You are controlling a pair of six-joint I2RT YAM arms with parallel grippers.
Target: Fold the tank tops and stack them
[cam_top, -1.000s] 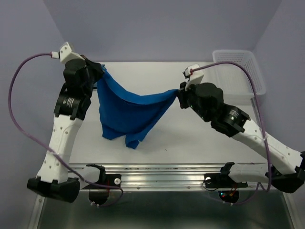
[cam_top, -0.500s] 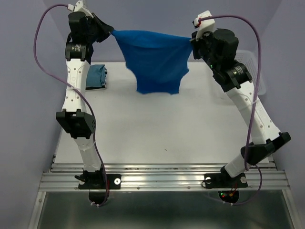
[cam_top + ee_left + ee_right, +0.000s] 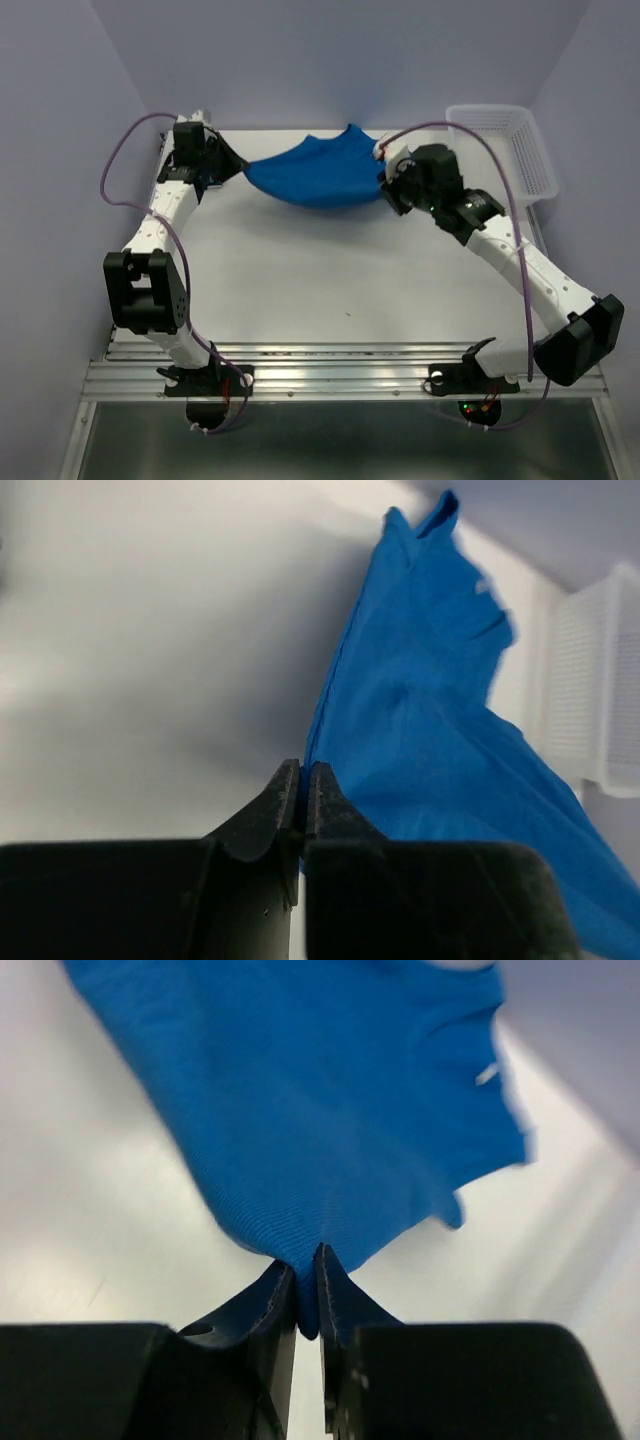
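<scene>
Subject: the royal blue tank top (image 3: 318, 178) is hanging stretched between the two tools, on the side of the lattice basket (image 3: 500, 150) that faces the arms' shared workspace, and well apart from the basket.
Cloth shape: the top is sagging in a shallow curve between its two gripped ends, with one narrow point of fabric standing up along the edge level with the basket's far end.
Contact below: whether the sagging middle is touching the worktop (image 3: 330, 270) cannot be told.
Left tool (image 3: 232, 170): it is pinching the end of the top that lies farthest from the basket; in the wrist view its two fingers are pressing together with no gap showing, the cloth's edge running straight into their tips.
Right tool (image 3: 383, 185): it is working between the top and the basket, near the basket but not touching it; its fingers are standing almost together, nipping a thin fold of blue cloth between their tips.
Basket: it is standing on the worktop beside the right arm.
Worktop: white and flat, it is spreading away from the basket beneath the suspended top.
</scene>
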